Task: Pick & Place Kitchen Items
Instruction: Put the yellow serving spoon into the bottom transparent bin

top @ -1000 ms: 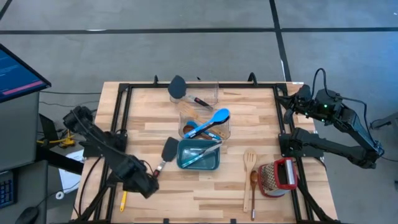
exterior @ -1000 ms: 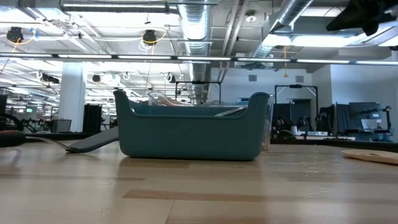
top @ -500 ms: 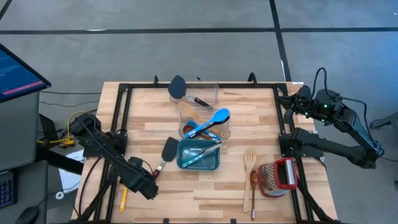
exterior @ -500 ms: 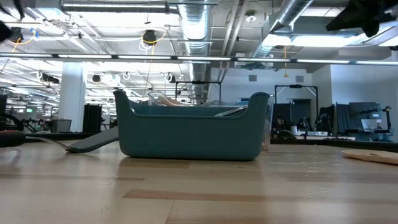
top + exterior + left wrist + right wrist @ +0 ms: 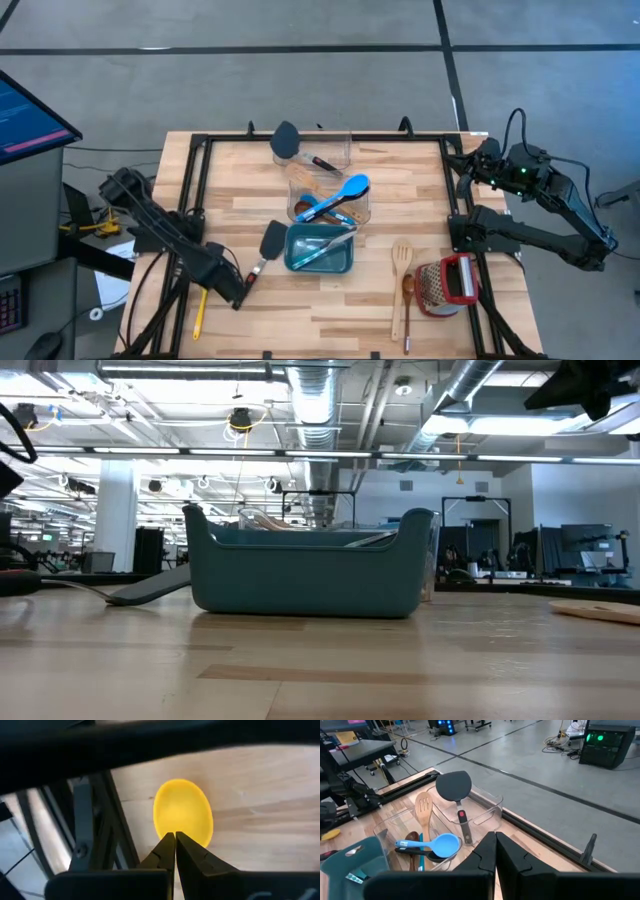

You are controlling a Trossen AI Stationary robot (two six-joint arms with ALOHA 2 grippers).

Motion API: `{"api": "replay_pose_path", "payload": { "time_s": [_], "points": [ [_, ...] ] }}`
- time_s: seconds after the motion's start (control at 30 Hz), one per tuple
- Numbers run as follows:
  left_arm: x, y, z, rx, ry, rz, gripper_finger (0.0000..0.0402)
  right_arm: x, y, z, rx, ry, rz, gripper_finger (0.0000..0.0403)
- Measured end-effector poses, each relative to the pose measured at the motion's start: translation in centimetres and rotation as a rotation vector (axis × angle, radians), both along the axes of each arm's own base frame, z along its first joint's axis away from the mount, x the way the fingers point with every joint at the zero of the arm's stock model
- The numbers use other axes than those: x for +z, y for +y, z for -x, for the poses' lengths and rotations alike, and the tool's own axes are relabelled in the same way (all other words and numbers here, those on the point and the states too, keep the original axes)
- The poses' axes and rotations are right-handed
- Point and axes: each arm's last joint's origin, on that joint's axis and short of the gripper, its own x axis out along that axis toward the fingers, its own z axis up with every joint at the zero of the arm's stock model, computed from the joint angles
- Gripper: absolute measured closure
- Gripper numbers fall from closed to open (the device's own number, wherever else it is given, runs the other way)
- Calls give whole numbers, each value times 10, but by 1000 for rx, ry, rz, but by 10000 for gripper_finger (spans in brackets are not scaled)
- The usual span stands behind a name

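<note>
My left gripper is hanging pinched shut, empty, over the glossy oval bowl of the yellow spoon lying at the table's left edge. Right gripper is sitting shut near the far right corner.

The left arm reaches in low from the left side, its pincer closed with the fingers pressed together. The right arm sits folded at the right edge, its pincer likewise closed.
</note>
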Motion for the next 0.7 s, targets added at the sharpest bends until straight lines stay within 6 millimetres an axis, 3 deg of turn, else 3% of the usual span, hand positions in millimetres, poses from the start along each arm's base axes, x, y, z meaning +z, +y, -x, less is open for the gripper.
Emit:
{"api": "replay_pose_path", "payload": {
  "time_s": [0.33, 0.7],
  "points": [
    [-22, 8, 7, 58, -81, 54, 400, 0, 0, 0, 0, 0, 0, 403],
    [-24, 26, -3, 84, -126, -18, 400, 0, 0, 0, -1, -1, 0, 403]
  ]
}}
